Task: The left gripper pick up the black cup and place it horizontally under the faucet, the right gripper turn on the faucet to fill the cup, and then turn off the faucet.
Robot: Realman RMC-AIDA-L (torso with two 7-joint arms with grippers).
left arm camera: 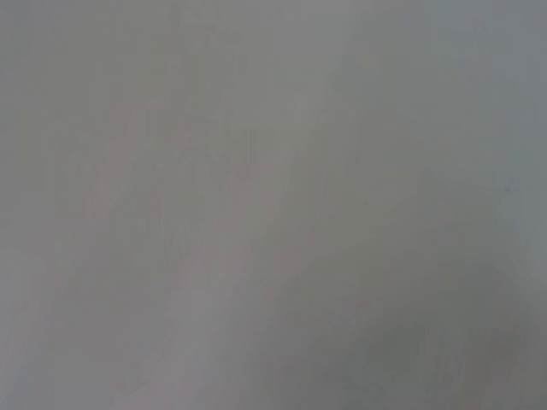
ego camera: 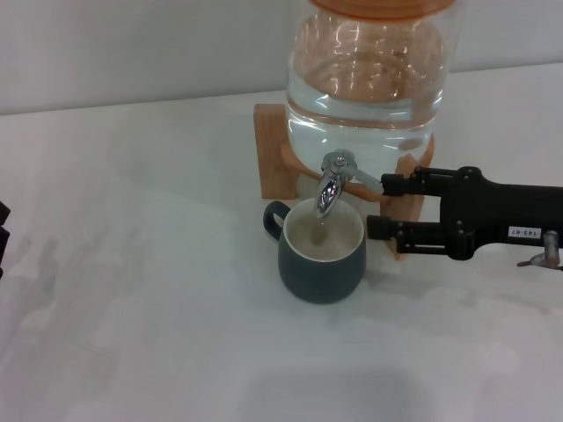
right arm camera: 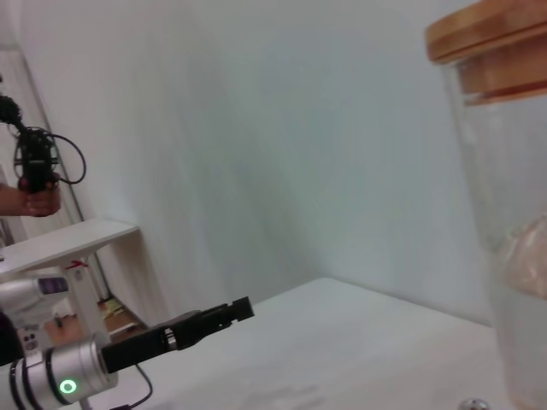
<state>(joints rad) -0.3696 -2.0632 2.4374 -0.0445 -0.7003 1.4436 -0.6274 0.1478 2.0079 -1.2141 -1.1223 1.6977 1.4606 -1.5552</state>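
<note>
The black cup [ego camera: 322, 264] stands upright on the white table directly under the faucet [ego camera: 332, 180], its handle pointing left. A thin stream runs from the spout into the cup, which holds some water. The faucet is fitted to a big clear glass jar [ego camera: 369, 79] that also shows in the right wrist view [right arm camera: 504, 256]. My right gripper [ego camera: 387, 207] reaches in from the right, open, with its upper finger at the tip of the faucet's thin lever [ego camera: 368, 181]. My left gripper [right arm camera: 218, 318] is drawn back far from the cup; only a dark edge of it [ego camera: 3, 237] shows at the head view's left border.
The jar sits on a wooden stand [ego camera: 274, 158] at the back of the white table [ego camera: 141, 290] and has a wooden lid [right arm camera: 491, 43]. A wall rises behind the table. The left wrist view shows only a blank grey surface.
</note>
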